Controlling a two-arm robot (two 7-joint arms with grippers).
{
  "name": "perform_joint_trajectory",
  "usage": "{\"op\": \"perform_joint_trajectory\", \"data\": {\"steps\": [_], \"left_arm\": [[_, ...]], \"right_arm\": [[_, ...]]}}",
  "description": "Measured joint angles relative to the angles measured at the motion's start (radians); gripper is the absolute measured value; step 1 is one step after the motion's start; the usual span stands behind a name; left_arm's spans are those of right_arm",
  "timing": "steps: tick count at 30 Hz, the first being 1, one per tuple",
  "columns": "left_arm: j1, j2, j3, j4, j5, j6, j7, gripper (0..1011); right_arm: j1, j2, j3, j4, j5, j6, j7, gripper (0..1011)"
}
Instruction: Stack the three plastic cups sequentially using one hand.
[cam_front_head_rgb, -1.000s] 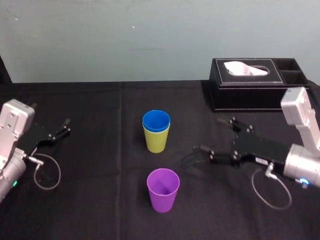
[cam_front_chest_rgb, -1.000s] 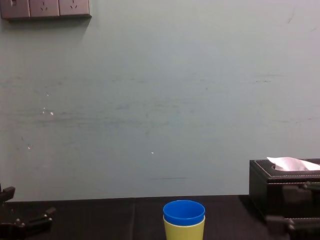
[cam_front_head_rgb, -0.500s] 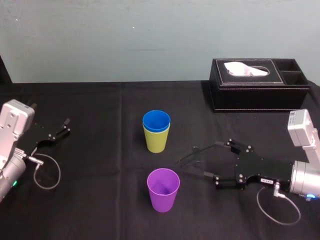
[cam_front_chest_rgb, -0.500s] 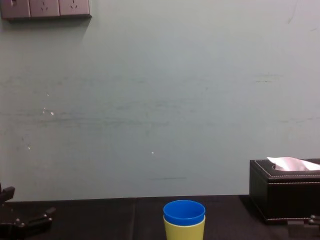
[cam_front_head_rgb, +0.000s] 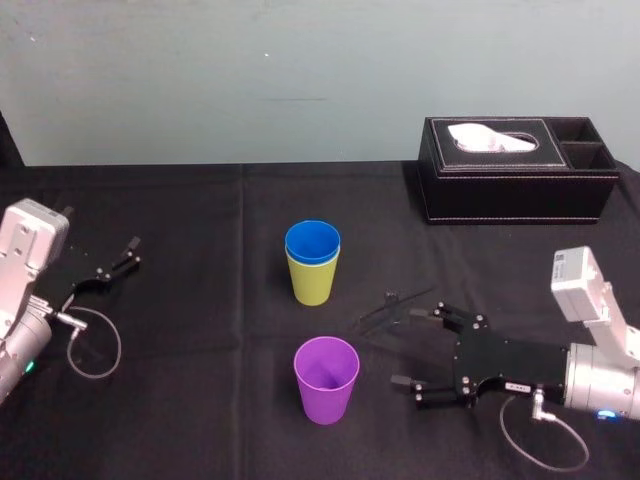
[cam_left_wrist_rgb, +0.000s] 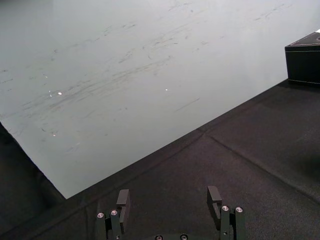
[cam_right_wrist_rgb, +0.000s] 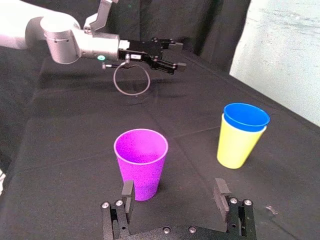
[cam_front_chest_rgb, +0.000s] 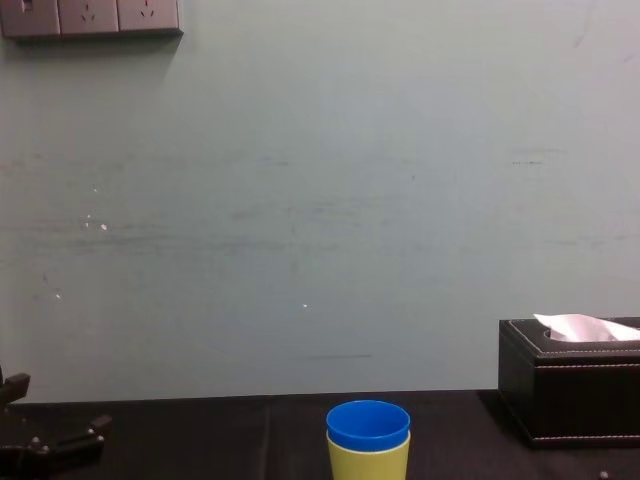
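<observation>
The purple cup (cam_front_head_rgb: 326, 380) stands upright, mouth up, just ahead of my right gripper (cam_front_head_rgb: 420, 347) and touches neither finger. My right gripper lies low above the black cloth (cam_front_head_rgb: 200, 400), its two fingers spread wide with nothing between them; it does not rest on the cloth. In my right wrist view the purple cup sits in front of one fingertip rather than centred in the gap, so it is a little to one side of where I point. Farther out from my fingers, toward the other fingertip's side, the blue cup (cam_front_head_rgb: 312, 243) sits nested in the yellow cup (cam_front_head_rgb: 313, 282). Only its rim and a narrow band show above the yellow rim. That pair stands upright, apart from the purple cup, with bare cloth between them. Well away from my right gripper, toward the wall, the tissue box (cam_front_head_rgb: 515, 170) sits at the back of the table with a white tissue poking from its slot. Across the table, past the cups, my left gripper (cam_front_head_rgb: 128, 255) is parked near the far side, its fingers also apart and holding nothing, pointing over the cloth, with a loop of cable (cam_front_head_rgb: 95, 345) lying beside its wrist.
</observation>
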Motion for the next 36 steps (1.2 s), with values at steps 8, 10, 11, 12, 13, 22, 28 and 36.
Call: {"op": "perform_joint_trajectory", "data": {"steps": [8,10,11,12,13,22,28,36], "left_arm": [[0.0,0.0,0.0,0.0,0.0,0.0,0.0,1010],[0.0,0.0,0.0,0.0,0.0,0.0,0.0,1010],[0.0,0.0,0.0,0.0,0.0,0.0,0.0,1010],[0.0,0.0,0.0,0.0,0.0,0.0,0.0,1010],[0.0,0.0,0.0,0.0,0.0,0.0,0.0,1010],[0.0,0.0,0.0,0.0,0.0,0.0,0.0,1010],[0.0,0.0,0.0,0.0,0.0,0.0,0.0,1010],[0.0,0.0,0.0,0.0,0.0,0.0,0.0,1010]], "right_arm": [[0.003,-0.002,-0.038,-0.011,-0.03,-0.007,-0.025,1003],[0.003,-0.003,-0.042,-0.011,-0.032,-0.007,-0.027,1003],[0.005,-0.004,-0.047,-0.011,-0.035,-0.007,-0.03,1003],[0.005,-0.005,-0.049,-0.011,-0.036,-0.007,-0.031,1003],[0.006,-0.006,-0.052,-0.011,-0.037,-0.007,-0.031,1003],[0.014,-0.018,-0.08,-0.01,-0.05,0.001,-0.036,1003],[0.023,-0.027,-0.094,-0.005,-0.053,0.008,-0.037,1003],[0.034,-0.037,-0.105,0.008,-0.05,0.018,-0.036,1003]]}}
